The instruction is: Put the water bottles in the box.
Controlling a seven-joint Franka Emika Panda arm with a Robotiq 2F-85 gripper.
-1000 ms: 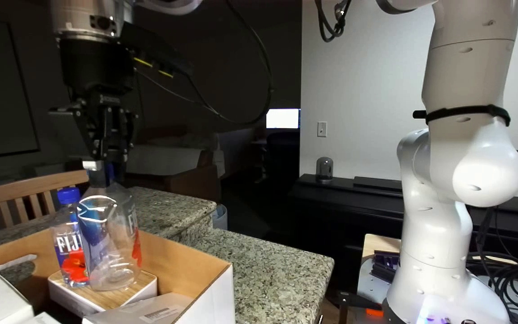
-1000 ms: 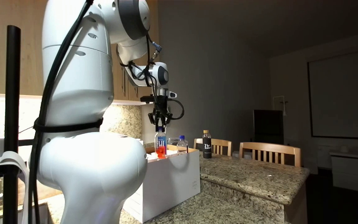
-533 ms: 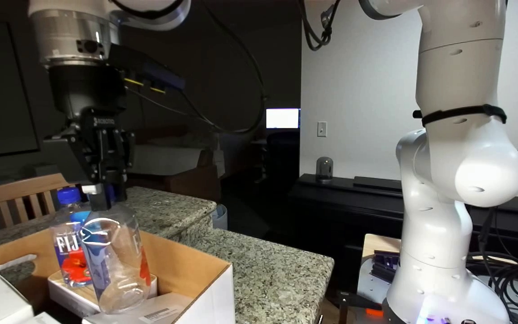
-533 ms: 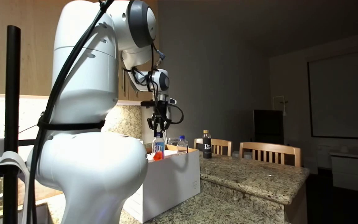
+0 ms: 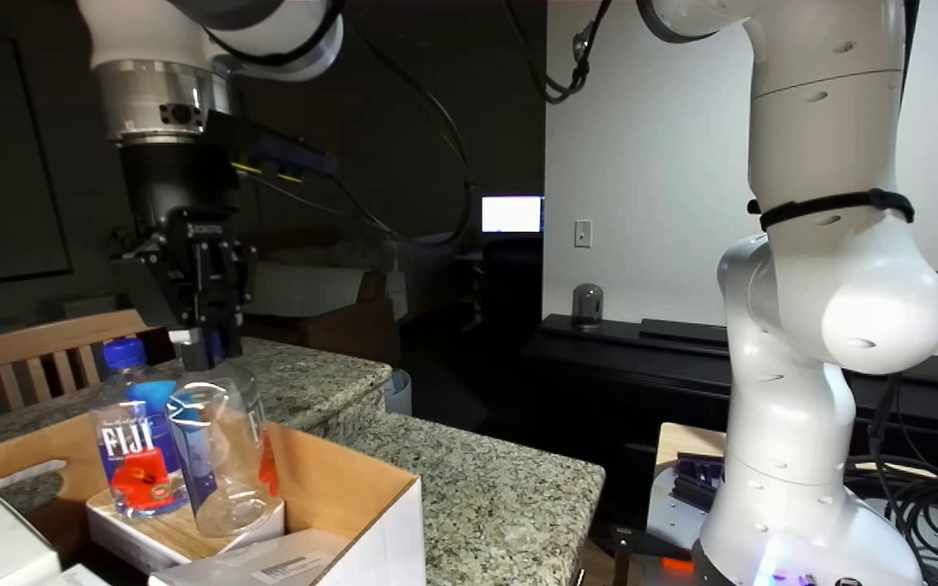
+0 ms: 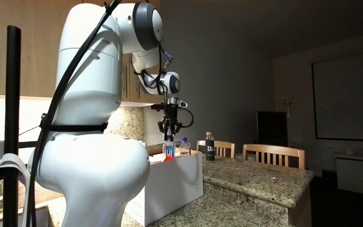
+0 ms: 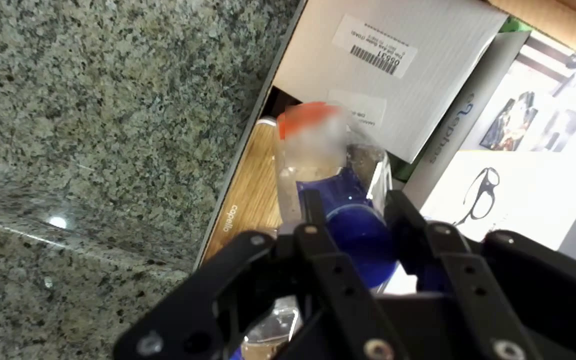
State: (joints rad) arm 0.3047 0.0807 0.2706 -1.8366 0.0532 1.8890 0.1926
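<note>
Dim room, lit screen (image 5: 511,214) in the background. Granite counter (image 5: 485,488) in 2 levels. Box (image 6: 175,186) (white outside, tan inside) stands on the lower level, near the step edge and apart from that level's corner. Raised level: dark bottle (image 6: 210,151) with tan cap, upright near the far edge; 2 wooden chairs (image 6: 273,147) beyond that edge. Gripper (image 5: 212,348) above the box, pointing down, fingers (image 7: 313,205) clenched on the blue cap of water bottle 1 (image 5: 225,456). Bottle 1 tilted slightly, lower part inside the box walls, over a wood-topped package (image 7: 250,195) marked "capello"; cannot tell whether its base touches. Water bottle 2 (image 5: 133,439), blue cap, FIJI label showing: upright on the same package, just beside bottle 1. Also in the box: grey carton (image 7: 428,65) with barcode label. Wrist view smeared around bottle 1's lower end.
</note>
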